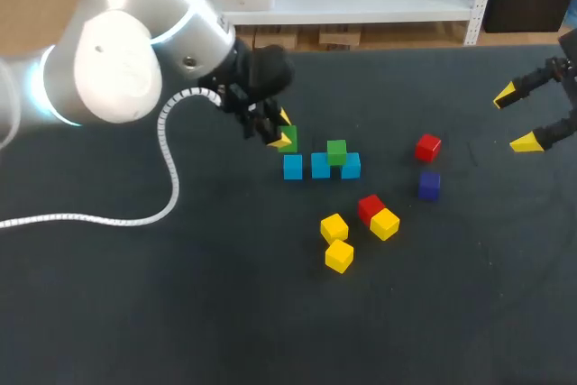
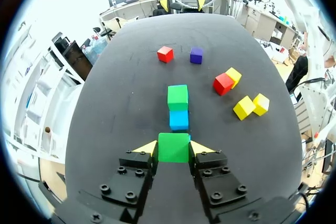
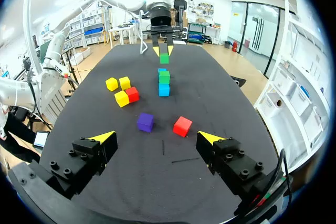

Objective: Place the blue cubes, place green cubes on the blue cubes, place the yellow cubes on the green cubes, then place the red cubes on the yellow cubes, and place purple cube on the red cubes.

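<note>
Left gripper (image 2: pixel 174 149) clamps a green cube (image 2: pixel 174 145) over the left blue cube (image 1: pixel 292 167) — right gripper (image 1: pixel 515 118) gapes wide, empty.

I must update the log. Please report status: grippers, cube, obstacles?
Left gripper shut on green cube, over left end of blue cubes. Right gripper open, empty, far aside. Second green cube on the blue cubes. Nothing seen in the way.

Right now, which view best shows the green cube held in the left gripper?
The left wrist view: the held green cube fills the gap between the yellow tips of the left gripper, both touching it. The head view shows much of it, partly hidden by the gripper; the right wrist view shows it small and far off.
</note>
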`<state>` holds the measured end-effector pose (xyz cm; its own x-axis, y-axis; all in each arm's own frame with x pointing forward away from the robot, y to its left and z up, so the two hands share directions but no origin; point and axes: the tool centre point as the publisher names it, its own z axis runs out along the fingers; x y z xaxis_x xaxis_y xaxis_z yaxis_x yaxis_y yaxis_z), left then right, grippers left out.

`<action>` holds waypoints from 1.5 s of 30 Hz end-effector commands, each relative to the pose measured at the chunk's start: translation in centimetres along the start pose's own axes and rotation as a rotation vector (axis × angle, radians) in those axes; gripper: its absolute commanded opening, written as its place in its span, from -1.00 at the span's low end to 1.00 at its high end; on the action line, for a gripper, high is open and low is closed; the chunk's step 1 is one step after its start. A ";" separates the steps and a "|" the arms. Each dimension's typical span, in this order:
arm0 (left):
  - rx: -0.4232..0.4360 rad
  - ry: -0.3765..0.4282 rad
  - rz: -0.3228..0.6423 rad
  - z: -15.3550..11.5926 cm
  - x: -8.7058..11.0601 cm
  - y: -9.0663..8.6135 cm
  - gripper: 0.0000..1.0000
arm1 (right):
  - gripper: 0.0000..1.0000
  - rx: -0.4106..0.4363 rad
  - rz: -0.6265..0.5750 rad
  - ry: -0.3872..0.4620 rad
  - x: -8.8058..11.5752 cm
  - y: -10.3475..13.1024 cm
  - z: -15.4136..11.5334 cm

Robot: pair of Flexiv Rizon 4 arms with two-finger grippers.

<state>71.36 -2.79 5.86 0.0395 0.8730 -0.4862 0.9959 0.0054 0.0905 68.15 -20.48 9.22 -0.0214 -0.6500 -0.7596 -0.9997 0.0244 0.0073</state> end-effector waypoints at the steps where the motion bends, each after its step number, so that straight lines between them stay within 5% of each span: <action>1: 0.006 0.000 -0.002 0.7 -0.8 0.3 -1.00 | 1.00 0.001 -0.001 -0.001 0.0 0.0 0.0; 19: -0.028 -0.032 -0.039 2.1 -1.8 -1.4 -1.00 | 1.00 0.001 -0.001 -0.001 0.0 0.0 0.0; 45: 0.001 -0.016 -0.043 2.9 -1.6 -1.6 -1.00 | 1.00 0.001 -0.001 -0.001 0.0 0.0 0.0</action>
<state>69.69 -5.54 4.07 0.0000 0.8617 -0.5075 0.9966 0.0421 0.0715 68.15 -20.48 9.22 -0.0214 -0.6500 -0.7596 -0.9997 0.0244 0.0073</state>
